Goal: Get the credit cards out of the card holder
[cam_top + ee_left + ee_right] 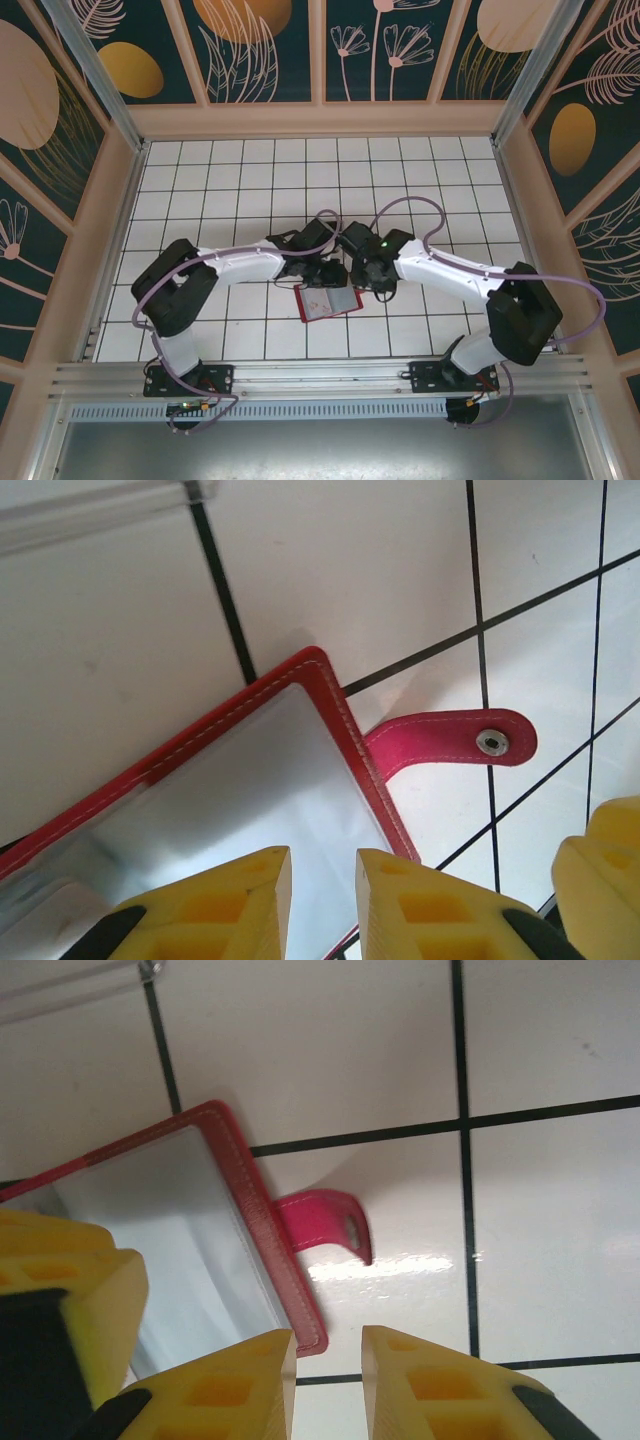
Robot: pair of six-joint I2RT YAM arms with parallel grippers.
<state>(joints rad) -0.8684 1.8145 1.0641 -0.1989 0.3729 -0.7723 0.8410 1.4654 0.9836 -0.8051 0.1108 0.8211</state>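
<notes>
The white tiled table with thin black grid lines carried everything. Over its middle, the white-and-black left arm and the matching right arm reached inward until their wrists nearly met.

Just on the near side of that meeting point lay the small red folding card holder. It was opened flat on the tiles, inner face up. Its grey-clear plastic sleeve was framed by red stitched edging. Whether credit cards sat inside the sleeve could not be told, since the plastic read only as a pale glare.

A strip of transparent plastic box edge crossed the far corner of the left wrist view, apart from the holder.

The left gripper hung over the sleeve near the holder's corner. Its yellow fingers were drawn close with a slim gap, and nothing could be seen pinched between them. The right gripper hung at the holder's outer edge by that same corner. It was likewise nearly closed, with nothing visibly between its fingers.

The red snap tab stuck out from the holder's side. In the right wrist view its end curled upward off the tile. A small metal snap stud sat at its rounded end.
</notes>
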